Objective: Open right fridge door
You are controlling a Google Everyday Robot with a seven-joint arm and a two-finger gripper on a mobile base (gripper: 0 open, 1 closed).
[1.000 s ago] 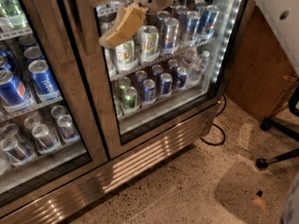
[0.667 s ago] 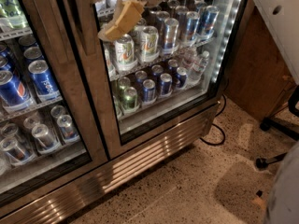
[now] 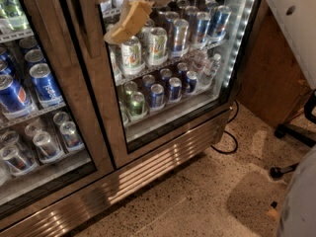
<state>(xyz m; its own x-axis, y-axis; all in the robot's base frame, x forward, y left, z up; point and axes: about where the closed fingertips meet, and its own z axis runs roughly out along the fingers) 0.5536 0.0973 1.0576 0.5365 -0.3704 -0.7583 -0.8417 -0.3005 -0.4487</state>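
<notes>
Along the top edge of the camera view, the pincer (image 3: 118,21) hangs in front of the fridge, its tan pads and white body cut off by the frame. It is partly open. It sits over the upper left corner of the right fridge door (image 3: 170,83), close to that door's left steel upright, and it hides part of the top shelf behind the glass.

We see the right fridge door spreading down and to the right of the pincer. It fills the middle of the scene and looks shut, in line with the left door (image 3: 44,147). A bright LED strip (image 3: 237,48) runs down its right side. Through its glass we make out shelves of drink cans (image 3: 158,46), green and white ones higher up and blue ones lower.

Blue Pepsi cans (image 3: 44,85) show through the left door. A ribbed steel grille (image 3: 163,157) runs below both doors, above the speckled floor (image 3: 197,201). To the right, a black cable (image 3: 227,144) curls near a wooden panel (image 3: 266,83).
</notes>
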